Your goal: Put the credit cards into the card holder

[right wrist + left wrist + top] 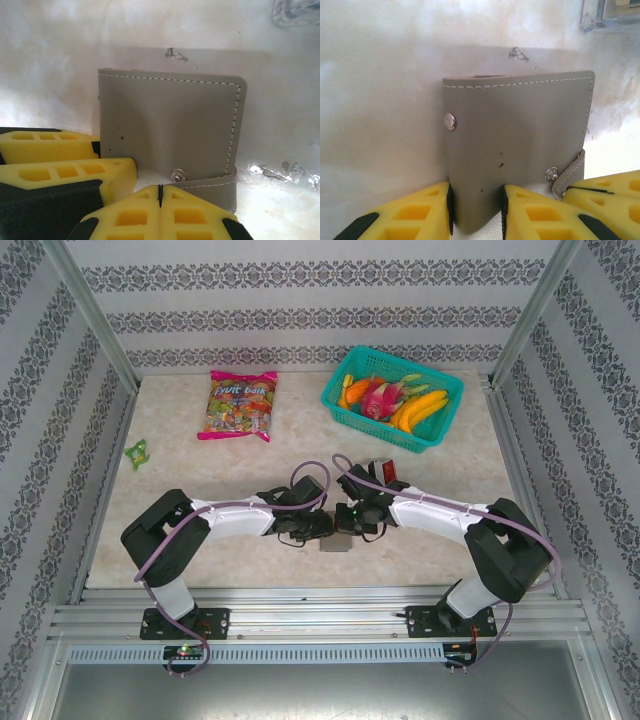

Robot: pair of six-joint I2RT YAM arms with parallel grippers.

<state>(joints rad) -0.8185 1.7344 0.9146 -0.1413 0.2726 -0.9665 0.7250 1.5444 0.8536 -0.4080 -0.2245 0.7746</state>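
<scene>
The left tool point(476, 210) is part-open, its yellow fingers clamping the lower edge of a grey, white-stitched, square folding card holder point(520, 140). The right tool point(160, 192) is closed tight, apparently pinching the end of the holder's snap strap point(210, 185). The holder sits between both tools, over the pale marbled worktop point(450, 480) near its front edge.

Card holder point(520, 150) grey, white stitching, silver snaps. Fingers point(425, 200) yellow, black-tipped. Bench point(200, 500) pale cream, marbled. Basket point(390, 432) teal. Candy bag point(238, 405) pink, multicoloured print. Walls point(300, 280) white with grey damask stripes.
</scene>
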